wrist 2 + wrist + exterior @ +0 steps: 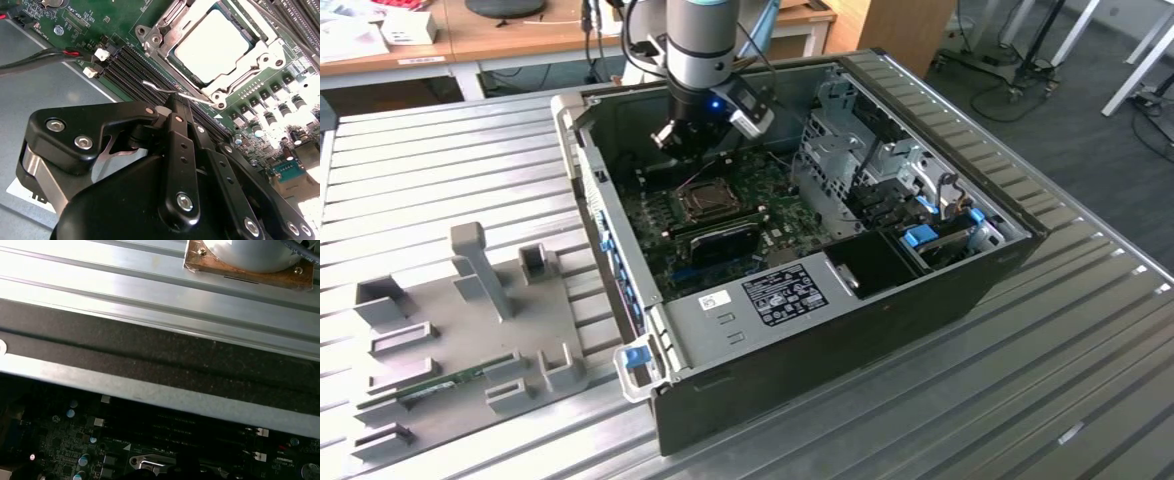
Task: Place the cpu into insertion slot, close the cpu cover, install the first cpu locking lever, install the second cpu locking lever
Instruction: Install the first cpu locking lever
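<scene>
Silvery-tan and flat, the small square cpu (212, 42) lies seated in the insertion slot (680, 200), a square socket with a silvery metal rim on the green circuit board (252, 90) inside the open black computer case (854, 330). The cpu cover (159, 35), a thin silvery metal frame plate with a cut-out middle, lies flat around the chip and leaves its face bare through the opening. In the second wrist view the black jointed end effector (173, 102) has its two fingers drawn together, their tip just beside the near edge of the socket. A thin bent silvery wire lever (155, 87) runs along that edge and meets the tip. Whether the tip presses the wire or only stands against it cannot be told. The cpu lies just beyond the tip, apart from it. Long black memory slots (125, 65) with small white end latches run between the socket and the fingers, and a red and black cable (50, 55) reaches the board's edge beside them. In the exterior view the end effector (687, 150) hangs inside the far part of the case, just past the socket. The case stands on a ribbed grey metal desk (440, 150). A grey moulded holder tray (467, 330) lies on the desk well apart, toward the exterior view's left.
</scene>
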